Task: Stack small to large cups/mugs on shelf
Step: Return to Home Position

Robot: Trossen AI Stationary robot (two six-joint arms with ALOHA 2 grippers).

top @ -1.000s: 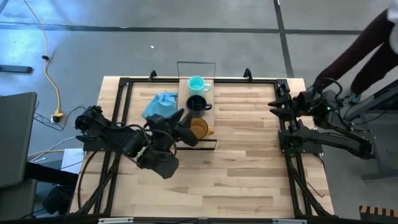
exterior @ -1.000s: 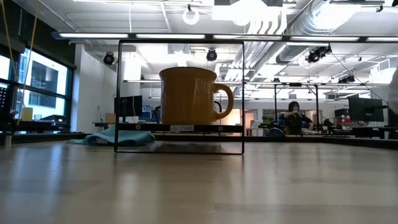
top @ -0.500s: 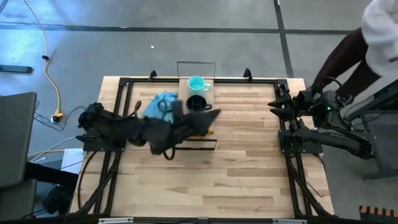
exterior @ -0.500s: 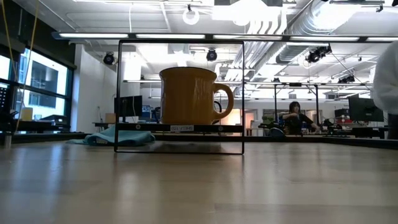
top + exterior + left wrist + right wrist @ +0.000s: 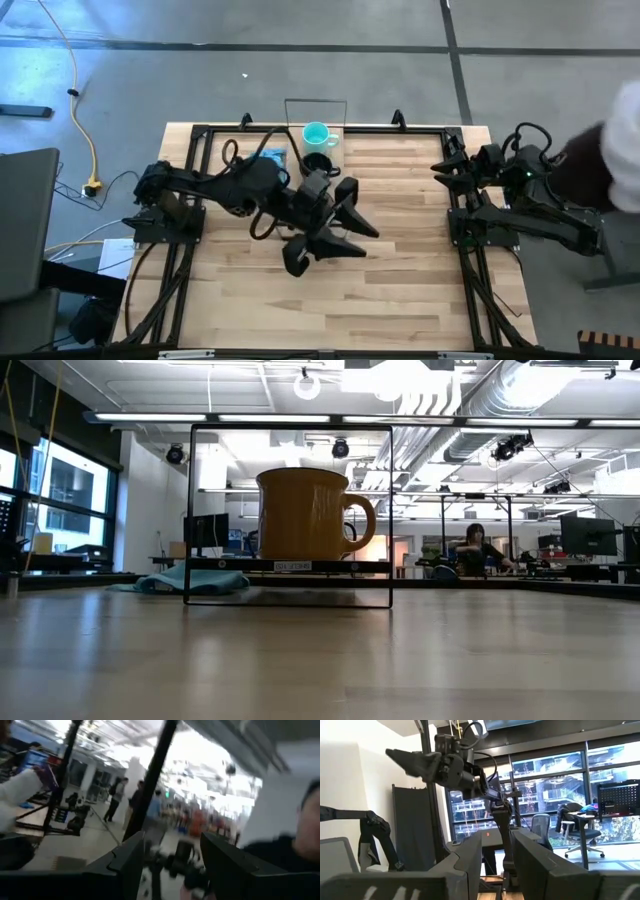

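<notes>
The amber-orange mug (image 5: 303, 513) has a smooth, glossy glaze. The shelf (image 5: 230, 564) is pale wood held in a thin, matt black wire frame (image 5: 191, 500). The table (image 5: 320, 660) is smooth, light wood planks with a soft sheen, and the light blue cloth (image 5: 190, 580) looks soft, matt and rumpled.

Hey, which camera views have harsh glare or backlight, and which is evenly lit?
Low view: ceiling strip lights glare behind the amber-orange handled mug, sheen on the wooden tabletop. Left wrist view: bright room lights flare behind the left gripper. Right wrist view: windows backlight the right gripper. High view: evenly lit.
</notes>
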